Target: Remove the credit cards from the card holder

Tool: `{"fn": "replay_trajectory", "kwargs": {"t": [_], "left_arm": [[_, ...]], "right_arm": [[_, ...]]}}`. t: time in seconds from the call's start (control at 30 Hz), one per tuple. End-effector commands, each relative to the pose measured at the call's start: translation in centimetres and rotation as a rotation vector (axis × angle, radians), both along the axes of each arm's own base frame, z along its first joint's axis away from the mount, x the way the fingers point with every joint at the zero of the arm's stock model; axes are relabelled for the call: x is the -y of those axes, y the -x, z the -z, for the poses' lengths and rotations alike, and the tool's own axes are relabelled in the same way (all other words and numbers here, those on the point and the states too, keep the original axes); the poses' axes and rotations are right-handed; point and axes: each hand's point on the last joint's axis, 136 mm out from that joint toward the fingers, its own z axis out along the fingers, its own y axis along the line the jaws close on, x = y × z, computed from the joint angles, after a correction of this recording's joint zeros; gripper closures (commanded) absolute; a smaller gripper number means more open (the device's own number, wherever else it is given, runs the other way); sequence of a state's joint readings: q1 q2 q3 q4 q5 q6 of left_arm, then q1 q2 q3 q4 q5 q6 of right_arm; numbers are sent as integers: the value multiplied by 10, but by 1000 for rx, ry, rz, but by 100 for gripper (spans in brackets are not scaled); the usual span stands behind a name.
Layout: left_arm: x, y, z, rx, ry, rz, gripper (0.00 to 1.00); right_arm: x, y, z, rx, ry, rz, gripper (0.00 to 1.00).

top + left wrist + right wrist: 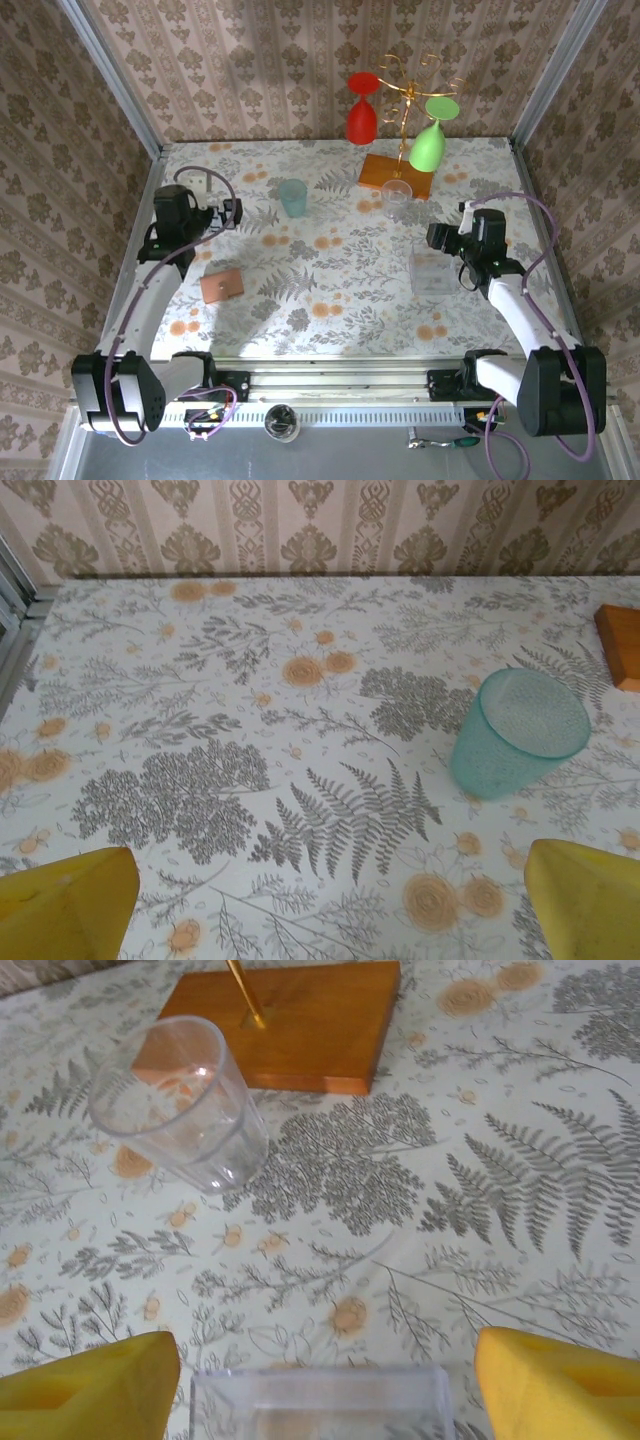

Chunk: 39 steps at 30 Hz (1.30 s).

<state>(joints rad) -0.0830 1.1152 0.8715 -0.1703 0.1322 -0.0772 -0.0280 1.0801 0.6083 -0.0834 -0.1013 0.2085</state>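
Holding both pairs of fingers apart, I judge nothing gripped. My left gripper [232,212] hangs with the closed card holder [221,285] at its six o'clock, cards presumably inside. Next I must descend and open it. My right gripper [434,238] has a clear box [320,1400] below its fingers. I count one holder, one box, one teal cup [520,730] and one clear cup [180,1100].

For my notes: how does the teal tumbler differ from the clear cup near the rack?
The teal tumbler is tinted blue-green; the clear cup is colourless. The teal tumbler stands on open table, apart from the wooden base; the clear cup stands close by that base's front edge. Both stand upright and look empty.
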Motion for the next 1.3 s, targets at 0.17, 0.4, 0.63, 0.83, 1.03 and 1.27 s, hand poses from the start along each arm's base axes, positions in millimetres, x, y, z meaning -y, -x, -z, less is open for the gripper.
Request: {"fn": "replay_trajectory", "kwargs": {"t": [0.17,0.4,0.63,0.83,1.03,1.27], "left_arm": [[-5,20,15,-186,63,18,0],[-4,17,26,-219,75,40,0],[0,12,37,-247,105,50,0],[2,11,42,-276,115,53,0],[-2,12,41,-270,103,39,0],[-1,12,40,-266,102,40,0]], "right_arm": [[14,30,6,-184,-4,118,39],[23,35,25,-270,42,153,49],[23,27,38,-314,53,139,57],[23,20,50,-361,56,130,65],[27,15,55,-379,61,140,70],[27,8,60,-402,47,131,76]]}}
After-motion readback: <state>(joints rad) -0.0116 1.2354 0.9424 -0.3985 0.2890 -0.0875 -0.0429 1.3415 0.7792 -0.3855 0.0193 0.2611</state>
